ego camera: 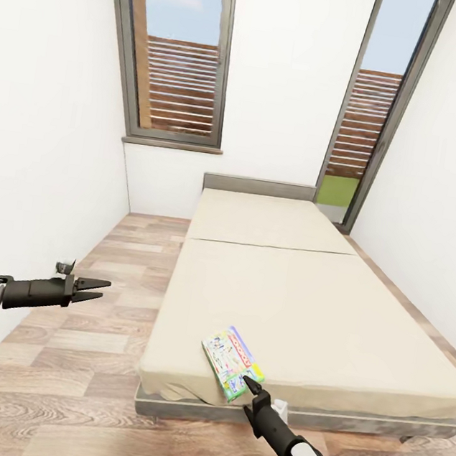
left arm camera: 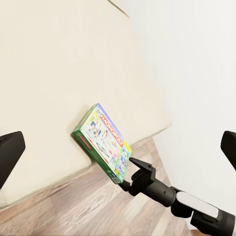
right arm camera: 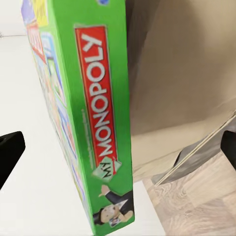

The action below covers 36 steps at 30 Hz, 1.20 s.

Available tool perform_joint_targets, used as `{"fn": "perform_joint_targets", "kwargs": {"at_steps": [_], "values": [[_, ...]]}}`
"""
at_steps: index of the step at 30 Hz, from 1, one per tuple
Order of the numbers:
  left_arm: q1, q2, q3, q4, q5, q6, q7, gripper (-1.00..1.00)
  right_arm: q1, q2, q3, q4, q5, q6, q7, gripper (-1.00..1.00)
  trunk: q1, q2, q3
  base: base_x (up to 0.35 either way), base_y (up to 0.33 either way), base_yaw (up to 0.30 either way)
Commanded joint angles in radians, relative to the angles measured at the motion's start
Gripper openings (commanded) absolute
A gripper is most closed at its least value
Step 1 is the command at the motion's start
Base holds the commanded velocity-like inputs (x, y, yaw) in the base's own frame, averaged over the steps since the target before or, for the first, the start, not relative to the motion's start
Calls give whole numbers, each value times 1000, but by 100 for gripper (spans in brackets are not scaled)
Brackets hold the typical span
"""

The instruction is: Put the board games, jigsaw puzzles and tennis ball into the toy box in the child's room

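Observation:
One board game (ego camera: 232, 363), a white and green box with a red Monopoly logo, lies at the near edge of the bed (ego camera: 319, 299), its lower end hanging over the mattress edge. In the left wrist view the board game (left arm camera: 103, 142) lies flat on the mattress. My right gripper (ego camera: 250, 385) is at the box's lower end, open, and the box's green side (right arm camera: 98, 123) sits between its widely spread fingers (right arm camera: 10, 157). My left gripper (ego camera: 99, 291) hangs open over the floor left of the bed, empty.
The bed fills the middle of the narrow room. White walls close in on both sides. A dark-framed window (ego camera: 180, 54) and a glass door (ego camera: 368, 110) are on the far wall. A strip of wood plank floor (ego camera: 94, 354) runs along the bed's left side.

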Motion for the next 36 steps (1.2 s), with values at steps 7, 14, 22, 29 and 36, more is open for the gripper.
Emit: {"fn": "perform_joint_targets", "kwargs": {"at_steps": [7, 14, 22, 29, 36], "values": [[0, 0, 0, 0, 2, 10, -2, 100, -1, 6, -8, 0, -2, 10, 3, 100, 0, 0, -1, 51, 74, 0], [0, -1, 0, 0, 2, 10, -2, 100, -1, 7, -8, 0, -2, 10, 3, 100, 0, 0, -1, 6, 7, 0], [0, -1, 0, 0, 2, 10, -2, 100, -1, 7, -9, 0, -2, 11, 1, 100, 0, 0, -1, 43, 0, 0], [0, -1, 0, 0, 3, 10, -2, 100, -1, 7, -10, 0, -2, 11, 1, 100, 0, 0, -1, 22, 0, 0], [0, -3, 0, 0, 4, 10, -2, 100, -1, 7, -10, 0, -2, 12, 1, -100, 0, 0, -1, 2, 0, 0]]}}
